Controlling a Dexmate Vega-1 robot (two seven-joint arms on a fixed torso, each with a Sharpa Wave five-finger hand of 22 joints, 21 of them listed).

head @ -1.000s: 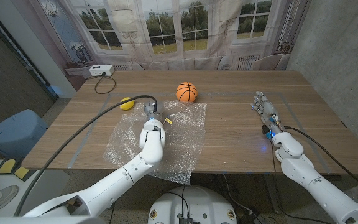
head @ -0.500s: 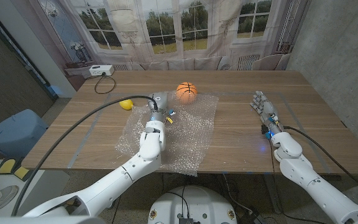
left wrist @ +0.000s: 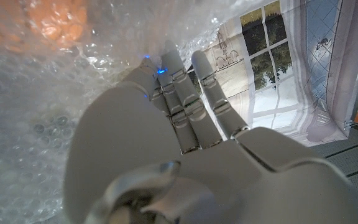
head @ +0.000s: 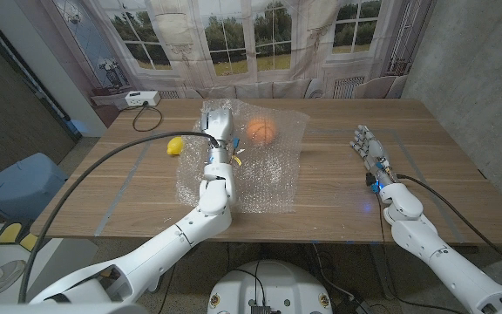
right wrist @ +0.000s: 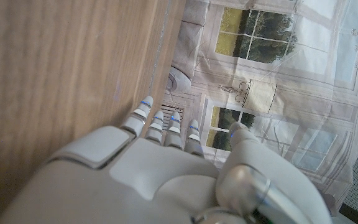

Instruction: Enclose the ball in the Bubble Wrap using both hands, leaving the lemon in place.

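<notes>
An orange basketball-patterned ball [head: 261, 131] sits at the table's far middle, seen blurred through the Bubble Wrap [head: 260, 179]. The sheet's far edge is raised over the ball, and my left hand [head: 219, 131] holds that edge up, just left of the ball. In the left wrist view my left hand [left wrist: 160, 124] has its fingers against the Bubble Wrap [left wrist: 30, 124], with the ball [left wrist: 48, 22] an orange blur behind it. A yellow lemon [head: 174, 145] lies on the bare table left of the sheet. My right hand [head: 369, 150] stands apart at the right, fingers spread, holding nothing.
A white box [head: 138, 98] with a black cable [head: 146, 122] lies at the table's [head: 338, 201] far left corner. A blue bin [head: 16, 187] stands on the floor to the left. The right wrist view shows my right hand [right wrist: 160, 162] over bare wood [right wrist: 61, 74].
My left hand has gone farther across the table and upward with the Bubble Wrap, dragging the sheet and lifting its far edge over the ball. The right hand has not moved.
</notes>
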